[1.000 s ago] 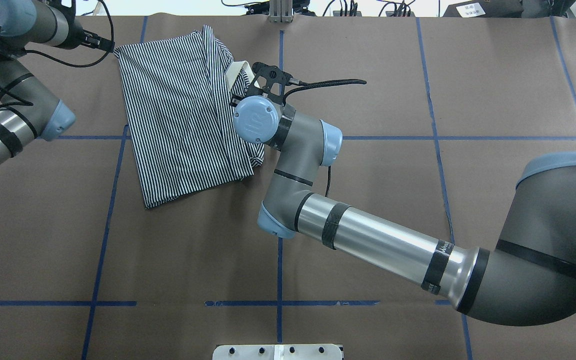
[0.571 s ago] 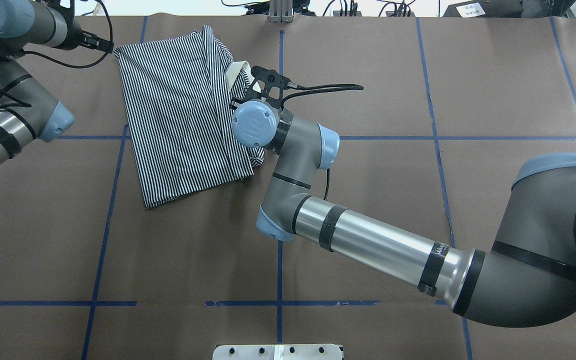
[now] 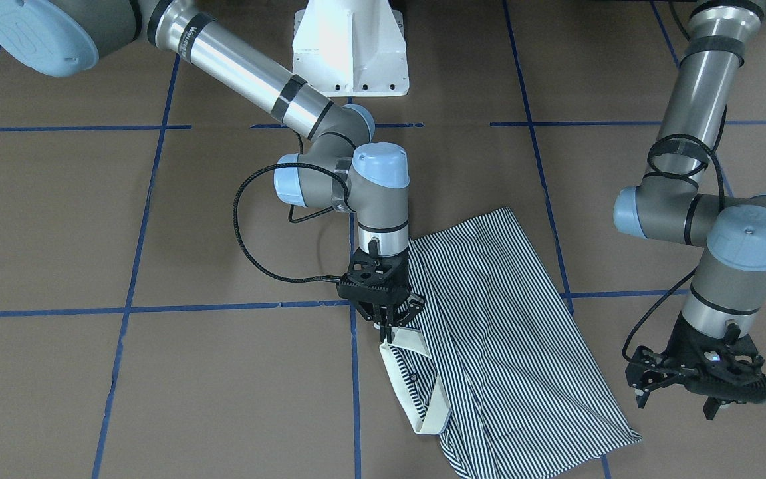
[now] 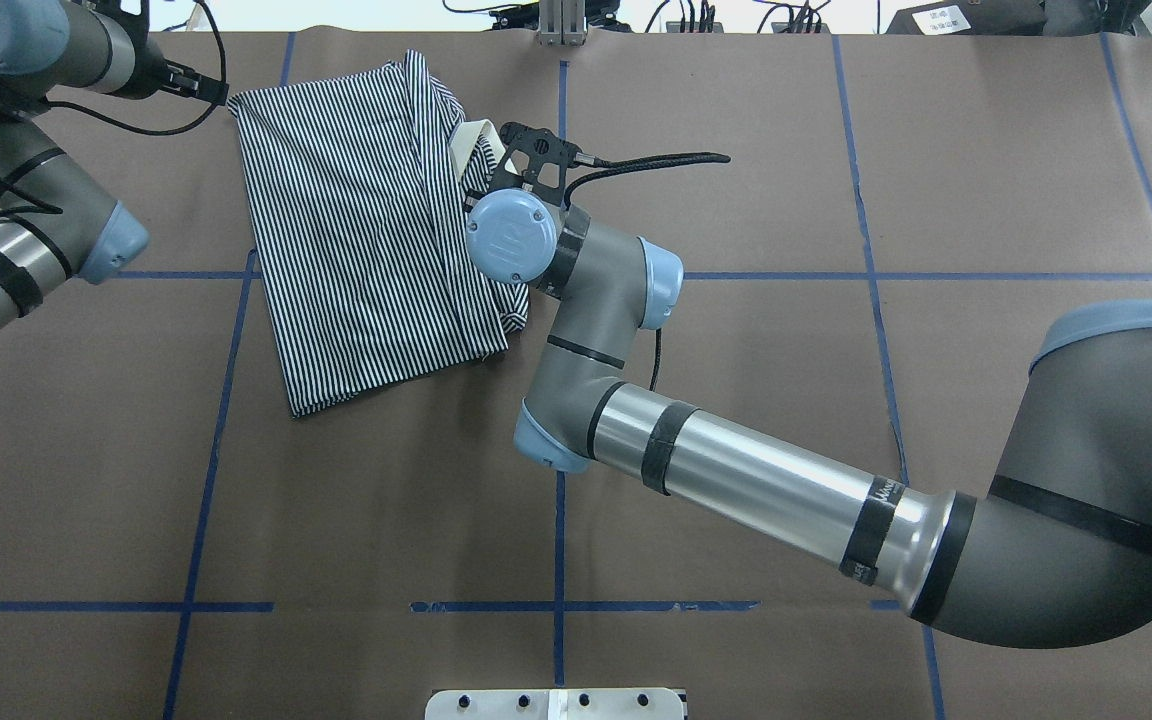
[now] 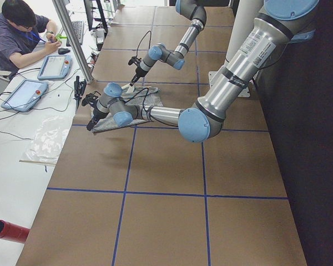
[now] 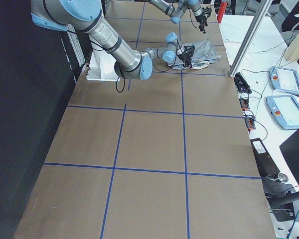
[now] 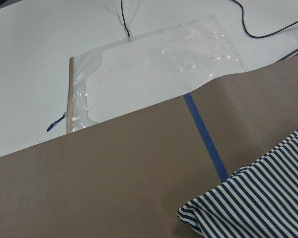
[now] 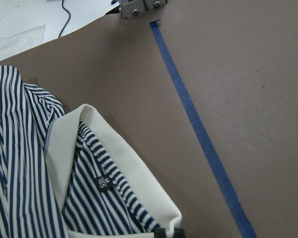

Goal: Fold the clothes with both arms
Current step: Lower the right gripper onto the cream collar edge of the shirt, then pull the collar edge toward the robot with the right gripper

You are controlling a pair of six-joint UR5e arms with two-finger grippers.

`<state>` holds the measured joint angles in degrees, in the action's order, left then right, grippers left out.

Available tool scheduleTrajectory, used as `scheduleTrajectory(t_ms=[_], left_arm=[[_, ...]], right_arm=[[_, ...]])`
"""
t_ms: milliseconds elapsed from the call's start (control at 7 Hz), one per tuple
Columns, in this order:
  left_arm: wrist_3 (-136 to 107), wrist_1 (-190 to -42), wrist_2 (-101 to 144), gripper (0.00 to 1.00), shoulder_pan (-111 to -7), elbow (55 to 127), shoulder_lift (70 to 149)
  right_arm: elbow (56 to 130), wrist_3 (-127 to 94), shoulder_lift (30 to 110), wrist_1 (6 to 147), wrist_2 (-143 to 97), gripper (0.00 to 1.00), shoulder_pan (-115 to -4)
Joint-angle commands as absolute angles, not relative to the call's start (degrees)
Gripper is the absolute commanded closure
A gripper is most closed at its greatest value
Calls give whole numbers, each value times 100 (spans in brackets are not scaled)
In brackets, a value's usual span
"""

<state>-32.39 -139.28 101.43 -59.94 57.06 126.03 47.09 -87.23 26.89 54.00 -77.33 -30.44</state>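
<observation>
Front-facing: the right gripper [image 3: 388,329] is down on the polo shirt [image 3: 509,346], its fingers pinched together on the end of the cream collar [image 3: 431,399] nearer the robot. The left gripper [image 3: 677,402] hangs beside the shirt's side edge, fingers apart, holding nothing, clear of the cloth. The shirt lies on the brown-papered table [image 3: 157,399] as a long panel, collar on the long side toward the right arm. Overhead: against the two earlier frames almost nothing moved. The right wrist dipped slightly toward the robot, then came back to where it was a second ago. Shirt outline, hem and collar are the same, and the left arm barely shifted at the far-left corner. This reads as the grasp settling on the collar, not a fold under way, and the cloth does not look lifted yet. Exterior left: the near left arm's gripper sits by the shirt's edge with the far right arm over the shirt; too small for finger state. Exterior right: same layout, shirt at the table's far end, no detail. Left wrist: a striped corner at bottom right, a blue tape line [image 7: 204,134], and a clear plastic bag [image 7: 154,69] on the white bench beyond; no fingers in frame. Right wrist: the collar and size tag [image 8: 103,182] fill the lower left, with a dark fingertip on the collar's edge at the bottom. Next is probably a pull on the collar to straighten the shirt, and the left gripper has yet to take its corner.
</observation>
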Motion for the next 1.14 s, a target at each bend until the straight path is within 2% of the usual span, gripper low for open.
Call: scheduleTrajectory(t_ms=[0,143,429,714,1000], left_arm=[[-3252,-13931,10143,0,-5994,5739,12604],[-3252,-13931,10134,0,-5985,5748,12604],[-3252,-13931,10134,0,-5985,5774,12604],[-3261,-13922,10134,0,-5977,5801,12604],[-3261,-13922,10143,0,-5959,5801,12612]], right_arm=[[6229,-8587,3859,5449,-7796,100,-3068],[7067,-8596,4520,5588,-7761,100,-2972],[8020,-8613,5453,5599,-7508,100,-2700],[8759,-8613,6210,5599,-7278,100,-2444],[9174,-8622,6652,5599,-7138,100,-2268]])
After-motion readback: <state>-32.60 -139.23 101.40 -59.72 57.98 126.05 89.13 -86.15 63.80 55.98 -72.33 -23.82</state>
